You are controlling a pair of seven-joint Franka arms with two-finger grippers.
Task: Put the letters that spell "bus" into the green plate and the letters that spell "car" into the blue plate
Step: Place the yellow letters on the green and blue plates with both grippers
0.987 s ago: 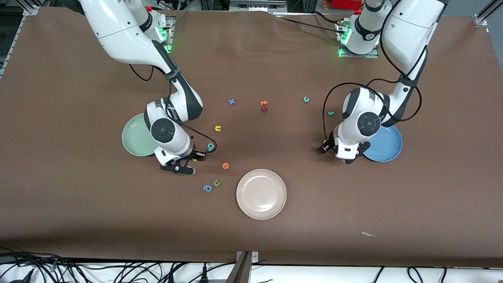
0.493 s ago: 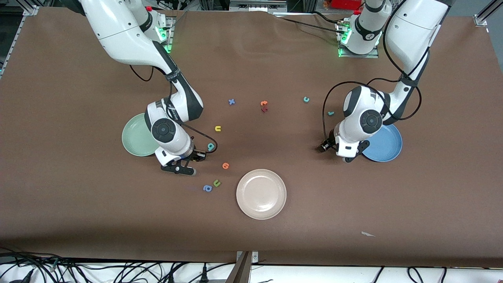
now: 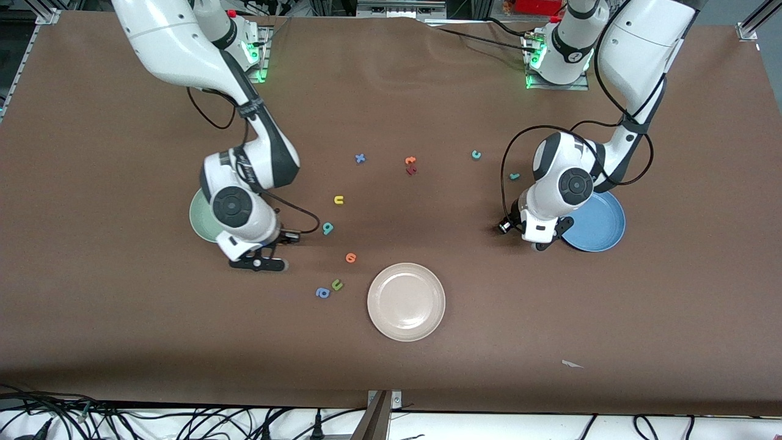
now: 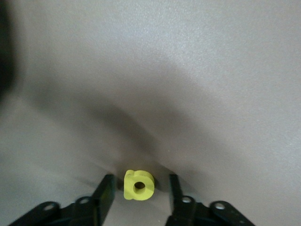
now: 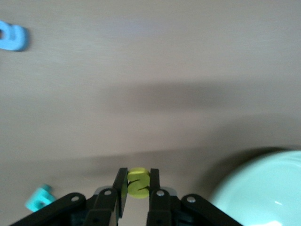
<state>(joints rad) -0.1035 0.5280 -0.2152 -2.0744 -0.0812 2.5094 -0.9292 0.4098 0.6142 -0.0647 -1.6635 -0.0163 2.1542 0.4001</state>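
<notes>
My right gripper (image 5: 138, 183) is shut on the yellow s (image 5: 139, 181) and holds it just over the table beside the green plate (image 5: 263, 188). In the front view that gripper (image 3: 259, 260) hangs at the green plate's (image 3: 200, 215) rim. My left gripper (image 4: 141, 182) stands open around the yellow a (image 4: 138, 185), with a gap at each finger. It (image 3: 536, 243) is low beside the blue plate (image 3: 599, 223). The yellow u (image 3: 338, 199), teal b (image 3: 328, 228), teal c (image 3: 476, 154) and teal r (image 3: 514, 176) lie loose on the table.
A beige-white plate (image 3: 405, 301) sits nearer the front camera, mid-table. An orange letter (image 3: 350, 257), a green u (image 3: 336, 284) and a blue a (image 3: 322, 293) lie near it. A blue x (image 3: 360, 158) and orange and red letters (image 3: 410, 165) lie farther back.
My right gripper has shut on the yellow s and carried it toward the green plate. My left gripper's fingers have drawn closer round the yellow a.
</notes>
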